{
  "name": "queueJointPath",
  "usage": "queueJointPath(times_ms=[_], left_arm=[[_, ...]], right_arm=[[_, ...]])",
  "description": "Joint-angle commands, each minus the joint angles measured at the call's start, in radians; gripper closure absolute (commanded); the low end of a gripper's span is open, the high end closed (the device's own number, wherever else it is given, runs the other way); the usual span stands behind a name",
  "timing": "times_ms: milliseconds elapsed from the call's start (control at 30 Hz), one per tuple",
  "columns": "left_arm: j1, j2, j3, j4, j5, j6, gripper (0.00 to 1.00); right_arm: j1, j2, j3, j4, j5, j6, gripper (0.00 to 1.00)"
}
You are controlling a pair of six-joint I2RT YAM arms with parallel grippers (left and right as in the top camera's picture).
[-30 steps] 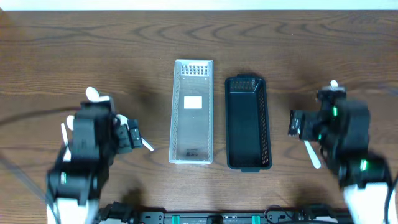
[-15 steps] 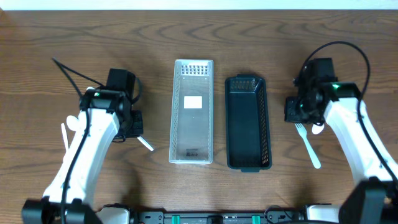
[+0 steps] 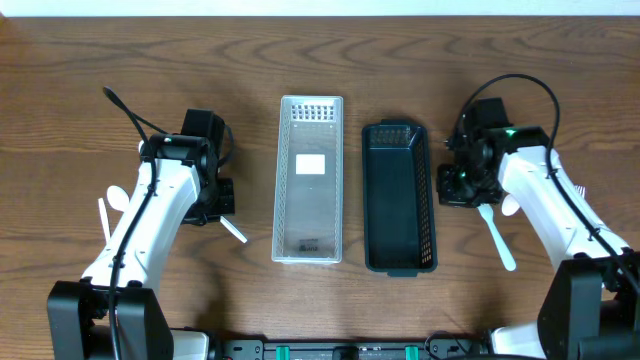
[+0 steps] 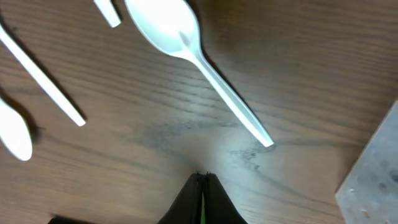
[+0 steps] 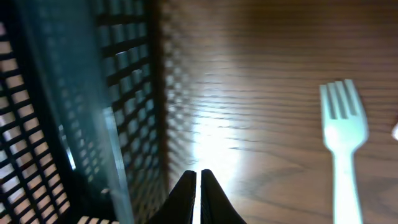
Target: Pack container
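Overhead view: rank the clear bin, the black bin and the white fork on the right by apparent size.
Largest, too alike to rank: the clear bin and the black bin.
Smallest by far: the white fork.

Dark brown wooden table (image 3: 330, 50), wavy grain running left to right. Glossy finish, pale glare patches on bare wood in both wrist views. Thin white strip (image 3: 320, 6) along far edge.
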Motion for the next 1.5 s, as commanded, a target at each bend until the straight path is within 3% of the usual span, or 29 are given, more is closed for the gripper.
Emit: queueJointPath(times_ms=[0,1467], left_arm=[[0.002,0.005,0.004,0.004,0.027,-0.005,0.94],[0.000,0.009,-0.044,0.025,0.073,-0.005,0.94]], right_arm=[[0.031,0.005,0.005,-0.003,-0.032,0.010,0.93],[0.109,0.015,0.005,0.115,-0.177,0.034,0.86]])
